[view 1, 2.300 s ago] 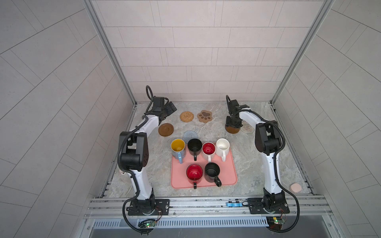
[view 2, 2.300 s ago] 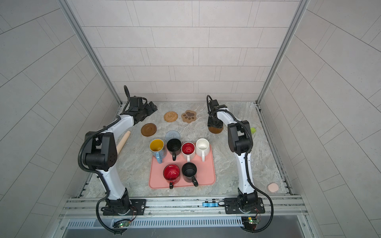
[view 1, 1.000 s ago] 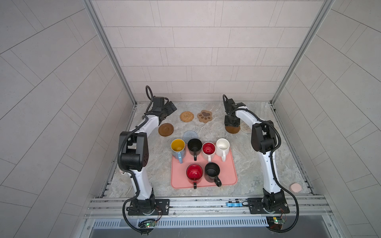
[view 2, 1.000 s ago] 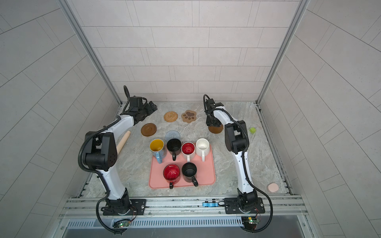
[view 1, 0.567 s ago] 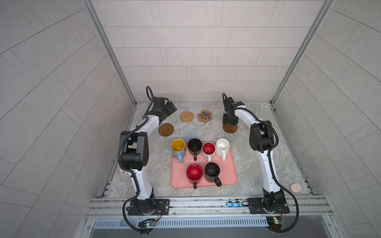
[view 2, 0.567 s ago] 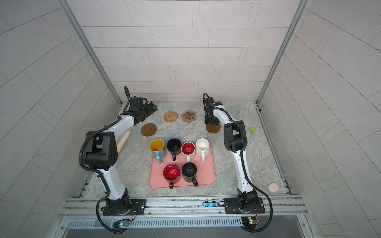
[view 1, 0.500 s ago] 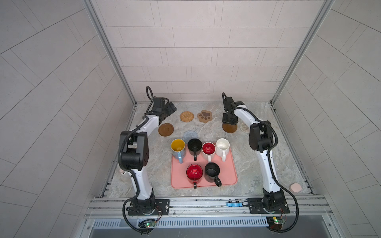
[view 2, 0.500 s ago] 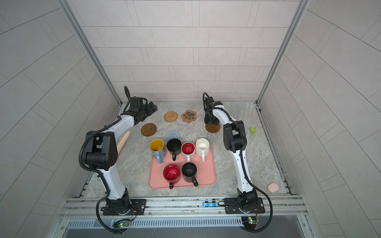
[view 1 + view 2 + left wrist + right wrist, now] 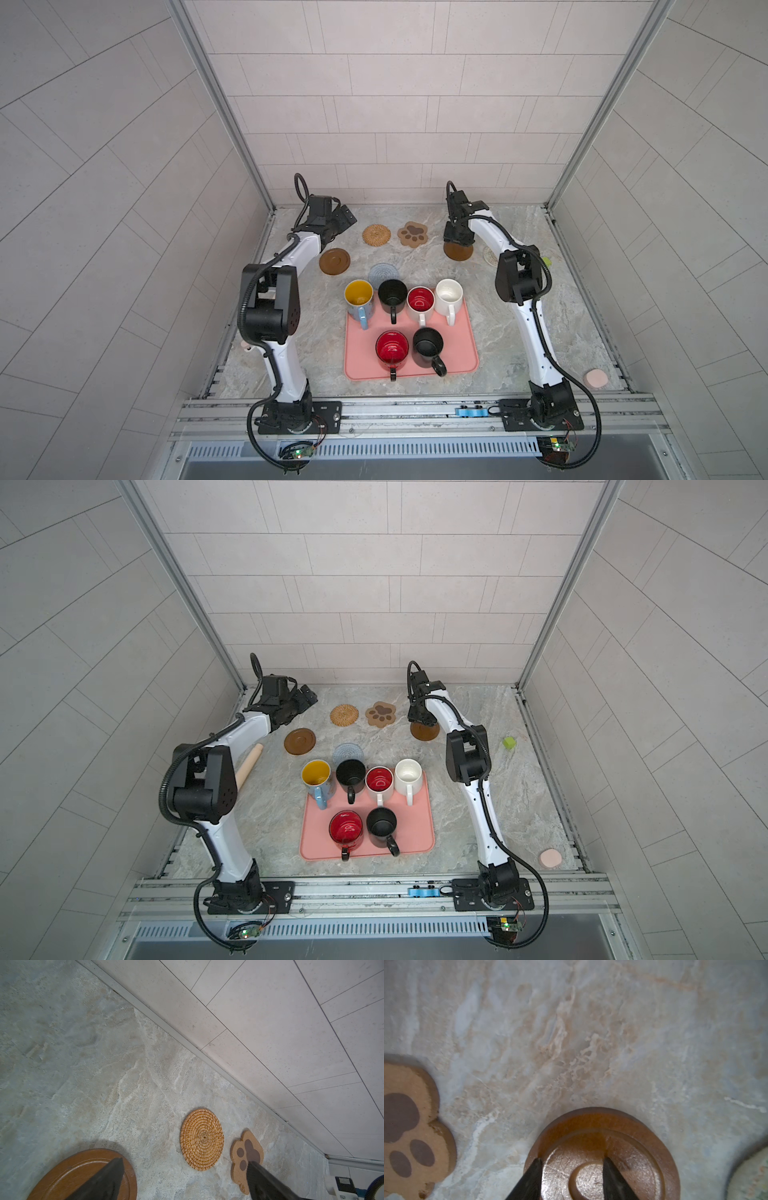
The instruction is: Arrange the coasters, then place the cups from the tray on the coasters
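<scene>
My right gripper [image 9: 572, 1160] hangs over a dark brown wooden coaster [image 9: 458, 252] at the back right. Its jaws stand partly apart and both fingertips [image 9: 536, 1167] rest on the disc's top face. A whitish crochet coaster [image 9: 490, 255] lies just right of it. A paw coaster [image 9: 412, 234], a rattan coaster [image 9: 376, 235], a grey-blue coaster [image 9: 383, 273] and another brown disc [image 9: 334, 261] lie further left. My left gripper [image 9: 184, 1161] hovers wide open and empty at the back left. Several cups [image 9: 449, 291] stand on the pink tray [image 9: 465, 345].
A pale pink puck [image 9: 595, 378] sits at the front right. A small green block [image 9: 508, 742] lies beside the right wall. A wooden rolling pin [image 9: 249, 762] lies along the left wall. The back wall [image 9: 270, 1043] is close behind both grippers.
My right gripper has slid the brown disc leftward toward the paw coaster, away from the whitish coaster. The left arm has stayed put.
</scene>
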Controlling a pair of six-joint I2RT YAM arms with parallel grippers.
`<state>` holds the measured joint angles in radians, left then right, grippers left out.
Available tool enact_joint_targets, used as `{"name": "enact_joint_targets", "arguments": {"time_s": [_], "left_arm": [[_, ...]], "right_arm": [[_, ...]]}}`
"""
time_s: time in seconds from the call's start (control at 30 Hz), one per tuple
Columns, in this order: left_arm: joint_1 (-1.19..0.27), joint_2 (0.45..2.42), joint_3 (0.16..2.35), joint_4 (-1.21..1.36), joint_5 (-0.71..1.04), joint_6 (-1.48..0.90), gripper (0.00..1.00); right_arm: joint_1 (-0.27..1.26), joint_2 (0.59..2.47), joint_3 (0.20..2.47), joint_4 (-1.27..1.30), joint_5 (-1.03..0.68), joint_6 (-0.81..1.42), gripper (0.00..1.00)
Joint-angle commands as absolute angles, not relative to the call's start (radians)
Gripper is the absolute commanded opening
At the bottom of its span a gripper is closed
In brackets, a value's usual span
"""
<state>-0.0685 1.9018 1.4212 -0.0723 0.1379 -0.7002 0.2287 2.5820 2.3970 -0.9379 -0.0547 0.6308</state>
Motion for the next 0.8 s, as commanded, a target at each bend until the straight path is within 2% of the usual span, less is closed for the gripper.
{"name": "enact_joint_targets", "arguments": {"time_s": [0.0,0.77], "left_arm": [[-0.069,1.889,1.444,-0.070,0.129,-0.696,1.00],[-0.067,1.884,1.451,-0.071,0.133,-0.695,1.00]], "right_arm": [[0.238,2.701,2.406,-0.903,-0.129,0.681,0.49],[0.236,2.755,2.449,-0.815,-0.137,0.788,0.49]]}}
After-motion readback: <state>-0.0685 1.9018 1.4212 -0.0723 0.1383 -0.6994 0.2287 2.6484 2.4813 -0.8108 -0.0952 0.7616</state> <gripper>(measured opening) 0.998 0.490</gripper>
